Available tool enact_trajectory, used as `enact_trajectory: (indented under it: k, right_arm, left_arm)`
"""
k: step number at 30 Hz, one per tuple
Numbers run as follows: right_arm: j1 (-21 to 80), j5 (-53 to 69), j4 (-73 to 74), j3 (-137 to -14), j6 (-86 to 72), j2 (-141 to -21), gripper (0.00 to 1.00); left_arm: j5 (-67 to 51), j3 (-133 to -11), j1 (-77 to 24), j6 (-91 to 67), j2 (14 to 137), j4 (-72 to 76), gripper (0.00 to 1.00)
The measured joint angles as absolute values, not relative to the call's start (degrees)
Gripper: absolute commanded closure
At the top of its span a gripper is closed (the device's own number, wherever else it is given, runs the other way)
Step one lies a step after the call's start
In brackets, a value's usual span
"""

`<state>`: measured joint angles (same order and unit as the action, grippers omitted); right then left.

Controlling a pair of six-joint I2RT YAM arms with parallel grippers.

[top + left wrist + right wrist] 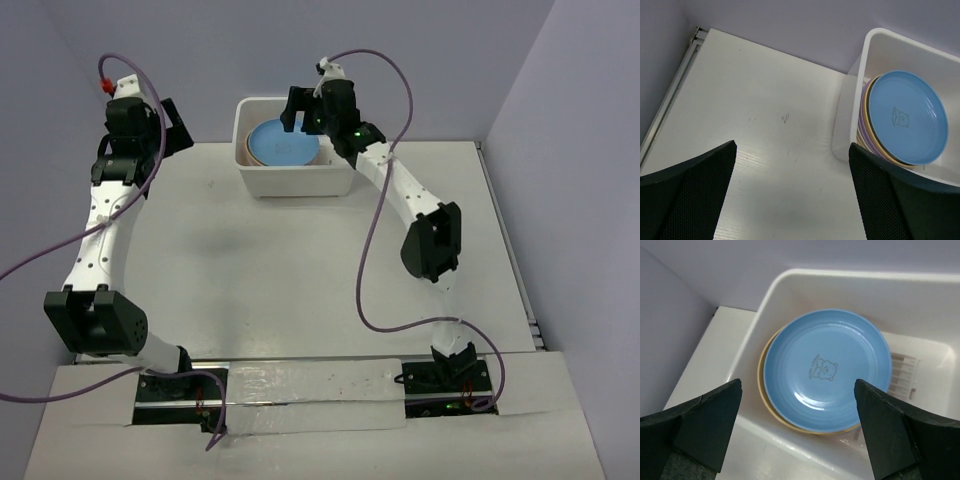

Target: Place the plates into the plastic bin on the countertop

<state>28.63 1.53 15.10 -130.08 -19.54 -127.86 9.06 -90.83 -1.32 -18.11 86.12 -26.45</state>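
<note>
Right claw [797, 390] and left claw [792, 147] wide open, empty; plates [825, 370] stacked in plastic bin [840, 275], tabletop's [765, 100] far edge. Probably light, stiff, slick: pinch rim.

Pale lavender walls [300, 60] stand at the far side and on the left and right. A thin metal rail [528, 312] runs along the right edge of the table [300, 260]. A glossy translucent strip [310, 395] lies at the near edge. A small dark scuff [785, 118] shows at far left.
</note>
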Motion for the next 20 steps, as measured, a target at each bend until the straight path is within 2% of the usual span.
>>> enact_trajectory:
  k: [6,12,16,20]
  right_arm:
    - [25.68,0.58,16.83,-119.98,-14.14,-110.37,0.0]
    - [11.57,-2.58,15.75,-96.47,-9.1,-90.04,0.0]
    - [5.09,-3.65,17.23,-84.32,-7.33,-86.99,0.0]
    - [3.7,-3.35,20.63,-78.5,-6.26,-87.62,0.0]
  left_arm:
    - [4.97,-94.45,-1.26,-15.03,91.97,-28.29,0.01]
    - [2.45,-95.52,-0.86,-12.95,96.62,-30.13,0.01]
    - [1.85,-96.9,-0.58,-12.71,98.44,-30.81,0.01]
    - [1.52,-97.12,-0.51,-12.53,98.61,-30.99,0.01]
